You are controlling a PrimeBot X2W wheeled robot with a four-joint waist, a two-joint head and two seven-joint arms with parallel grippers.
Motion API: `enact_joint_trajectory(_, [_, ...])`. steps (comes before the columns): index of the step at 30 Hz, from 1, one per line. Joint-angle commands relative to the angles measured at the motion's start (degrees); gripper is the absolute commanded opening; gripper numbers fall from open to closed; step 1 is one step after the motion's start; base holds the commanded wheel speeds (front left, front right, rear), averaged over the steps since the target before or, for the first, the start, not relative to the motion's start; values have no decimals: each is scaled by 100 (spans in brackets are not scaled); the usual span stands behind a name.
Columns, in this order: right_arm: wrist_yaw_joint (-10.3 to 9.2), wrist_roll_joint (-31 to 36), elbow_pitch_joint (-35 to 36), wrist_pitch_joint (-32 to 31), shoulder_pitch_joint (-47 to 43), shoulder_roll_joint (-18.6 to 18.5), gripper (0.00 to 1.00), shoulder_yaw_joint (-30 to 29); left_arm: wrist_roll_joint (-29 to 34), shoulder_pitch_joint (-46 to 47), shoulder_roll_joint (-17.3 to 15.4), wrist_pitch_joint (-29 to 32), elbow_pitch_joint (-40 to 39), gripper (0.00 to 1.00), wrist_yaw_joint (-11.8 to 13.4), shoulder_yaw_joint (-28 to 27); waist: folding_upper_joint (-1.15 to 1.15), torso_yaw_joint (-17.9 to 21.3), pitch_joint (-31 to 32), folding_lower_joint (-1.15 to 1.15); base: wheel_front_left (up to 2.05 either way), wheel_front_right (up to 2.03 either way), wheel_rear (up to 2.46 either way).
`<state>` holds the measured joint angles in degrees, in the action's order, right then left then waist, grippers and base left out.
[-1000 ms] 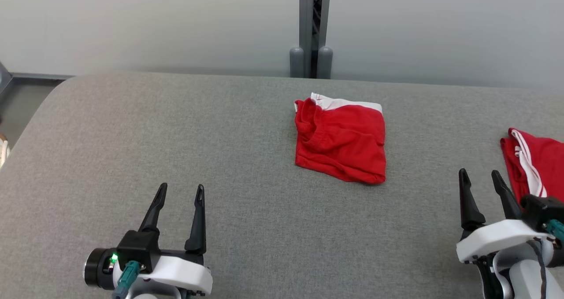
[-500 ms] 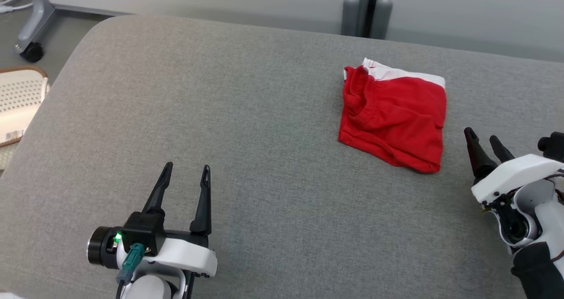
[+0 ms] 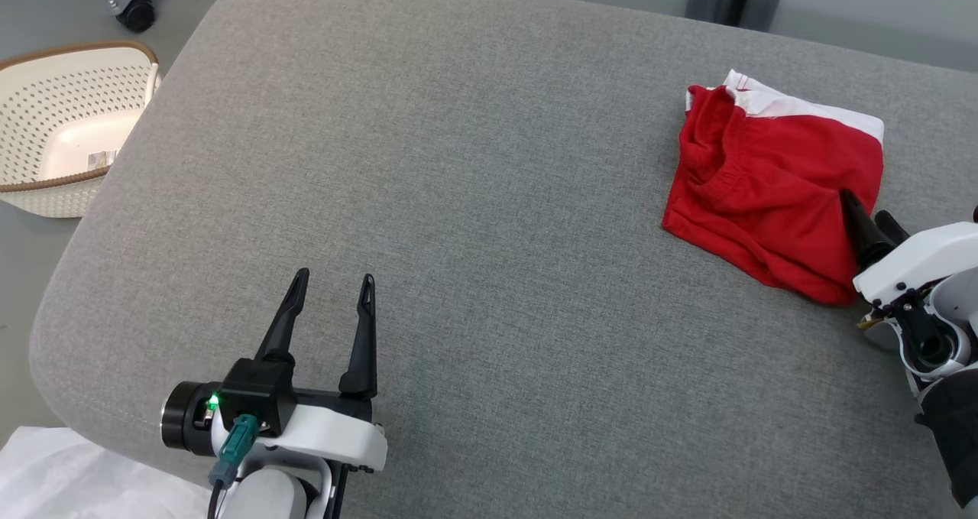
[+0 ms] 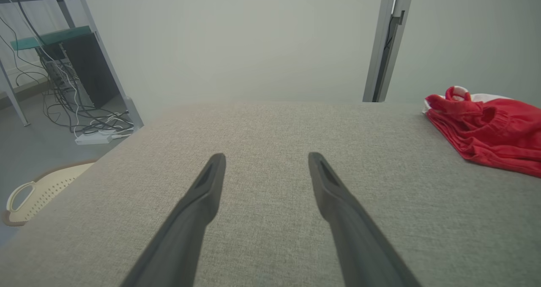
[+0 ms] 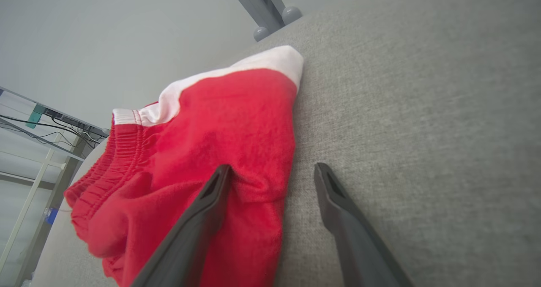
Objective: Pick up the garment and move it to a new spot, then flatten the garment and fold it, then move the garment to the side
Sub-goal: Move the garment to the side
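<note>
The red fabric garment with a white band along its far edge [image 3: 764, 190] lies folded into a rough rectangle on the grey fabric-covered worktop [image 3: 489, 198], in the far right part of the head view. Its gathered elastic waist faces left, and the cloth there is rumpled.

The right end effector [image 3: 863, 204] sits at the garment's near right corner with its two dark fingers spread wide and nothing gripped. In the right wrist view [image 5: 272, 166] one finger lies over the red cloth [image 5: 203, 126], its tip at a small crease. The other finger is over bare grey worktop just beside the garment's edge, so that edge runs between the two fingers.

The left end effector [image 3: 336, 276] hangs over the near left part of the worktop, well apart from the garment. Its fingers are also spread wide and empty. In the left wrist view [image 4: 266, 156] the fingers point across bare grey fabric, with the garment [image 4: 486, 139] far off to the right.

A cream perforated plastic basket with a brown rim [image 3: 46, 98] stands on the floor beyond the worktop's left corner. A grey metal post [image 4: 386, 42] rises behind the far edge.
</note>
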<state>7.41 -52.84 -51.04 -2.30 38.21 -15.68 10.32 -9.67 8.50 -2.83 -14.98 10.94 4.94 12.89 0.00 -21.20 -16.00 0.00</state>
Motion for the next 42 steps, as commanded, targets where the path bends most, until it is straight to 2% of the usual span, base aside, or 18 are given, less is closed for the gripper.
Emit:
enact_joint_trajectory(1, [15,-128,-148,-88,26,69,100,107,-33,74,-18,-14,-36,100,32,24,0,-75,-65,0,0,0,0])
enact_joint_trajectory(7, [16,-431,-229,-303,199,120,100,376,-60,94,-18,-14,-48,100,69,66,0,-157,-126,0,0,0,0])
enact_joint_trajectory(17, [16,-674,-378,-249,398,117,100,766,-76,150,-17,-14,-55,100,79,91,0,-220,-195,0,0,0,0])
enact_joint_trajectory(18, [16,-662,-382,-224,401,96,62,837,-75,151,-18,-14,-55,100,82,97,0,-221,-198,0,0,0,0])
enact_joint_trajectory(19, [16,-651,-375,-210,403,75,28,902,-74,150,-18,-14,-56,100,83,103,0,-221,-198,0,0,0,0])
enact_joint_trajectory(20, [16,-624,-355,-144,414,47,0,971,-74,147,-18,-14,-55,100,90,112,0,-219,-197,0,0,0,0])
enact_joint_trajectory(30, [13,-35,-291,610,449,-430,0,2049,2,97,-17,-14,27,100,39,67,0,32,44,0,0,0,0])
enact_joint_trajectory(35, [13,360,-317,867,495,-649,0,2714,13,39,-20,-14,59,100,6,47,0,327,253,0,0,0,0])
enact_joint_trajectory(42, [9,785,-73,955,670,-1225,0,3554,-96,31,-20,-14,64,100,61,90,0,856,430,0,0,0,0])
